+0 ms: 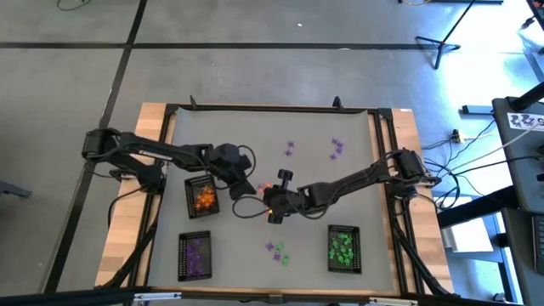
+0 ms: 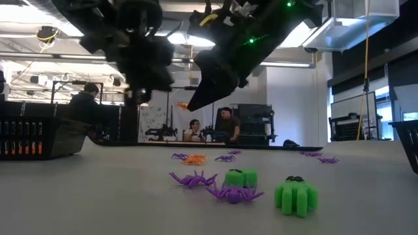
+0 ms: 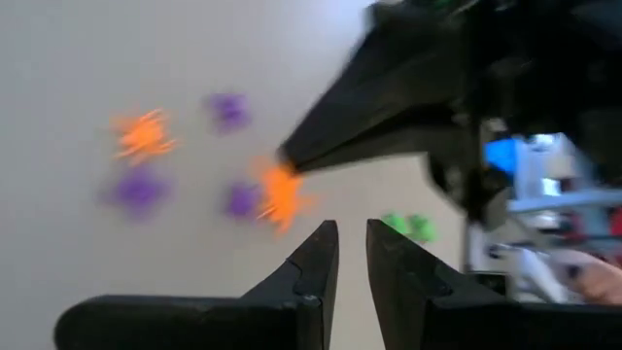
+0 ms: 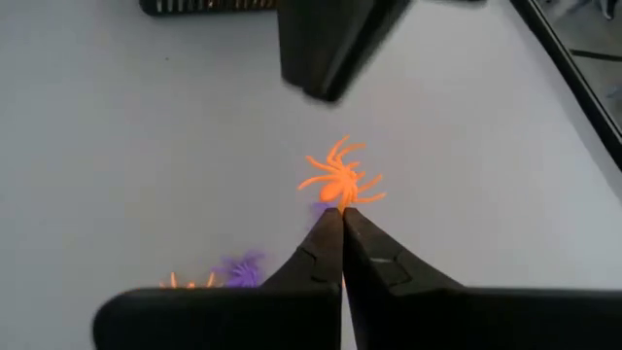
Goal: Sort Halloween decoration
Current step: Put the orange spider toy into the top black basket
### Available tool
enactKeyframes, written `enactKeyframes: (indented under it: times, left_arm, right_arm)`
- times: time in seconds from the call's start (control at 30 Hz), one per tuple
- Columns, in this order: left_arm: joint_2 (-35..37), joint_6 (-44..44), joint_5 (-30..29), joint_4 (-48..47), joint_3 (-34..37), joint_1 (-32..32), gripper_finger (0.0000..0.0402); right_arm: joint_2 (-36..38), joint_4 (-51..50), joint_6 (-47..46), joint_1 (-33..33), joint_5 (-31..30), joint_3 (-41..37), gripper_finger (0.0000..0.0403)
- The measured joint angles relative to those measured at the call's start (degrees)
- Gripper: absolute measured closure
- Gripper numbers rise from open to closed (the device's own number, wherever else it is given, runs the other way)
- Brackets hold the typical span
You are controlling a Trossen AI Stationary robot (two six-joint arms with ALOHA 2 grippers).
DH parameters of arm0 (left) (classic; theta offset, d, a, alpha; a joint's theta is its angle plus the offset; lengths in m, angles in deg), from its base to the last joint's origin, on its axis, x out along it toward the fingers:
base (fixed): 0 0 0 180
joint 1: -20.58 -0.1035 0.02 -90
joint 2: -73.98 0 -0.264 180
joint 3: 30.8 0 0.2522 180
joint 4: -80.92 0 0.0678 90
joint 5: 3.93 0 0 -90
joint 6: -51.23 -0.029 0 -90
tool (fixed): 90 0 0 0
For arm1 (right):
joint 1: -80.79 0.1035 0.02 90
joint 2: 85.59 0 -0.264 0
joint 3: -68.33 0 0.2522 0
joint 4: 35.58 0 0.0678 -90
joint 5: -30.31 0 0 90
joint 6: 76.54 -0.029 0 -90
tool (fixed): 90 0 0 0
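Right gripper [image 4: 342,216] pinches orange spider [image 4: 340,178], hidden overhead.

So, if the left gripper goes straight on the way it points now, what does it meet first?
Probably the orange spider pinched in the right gripper, which hangs just ahead of the left gripper. Depth is hard to judge, so it might pass beside it.

spider [image 4: 339,181]: orange | trinkets [image 2: 232,192]: purple, green [image 2: 295,194] | trays [image 1: 201,195]: black mesh | table [image 1: 255,136]: grey

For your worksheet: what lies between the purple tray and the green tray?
High view: a few loose purple and green trinkets lie between the purple tray and the green tray.
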Motion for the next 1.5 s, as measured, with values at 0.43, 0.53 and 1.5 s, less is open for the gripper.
enactKeyframes:
  times: [0.43, 0.53, 1.5]
  left_arm:
    - [-5.51, 4.16, 3.77, 5.66, 0.02, -3.62, 0.0350]
    - [-5.51, 5.48, 3.75, 5.69, 0.02, -4.39, 0.0350]
    - [-5.51, 12.05, 8.74, 5.92, 0.02, -4.85, 0.0350]
  right_arm:
    - [0.01, 0.54, 0.28, 2.23, -2.63, 0.04, 0.0403]
    - [0.01, 0.32, 0.48, 2.34, -4.01, 0.04, 0.0403]
    - [0.08, 3.20, 3.41, 2.56, -7.65, 0.04, 0.0403]
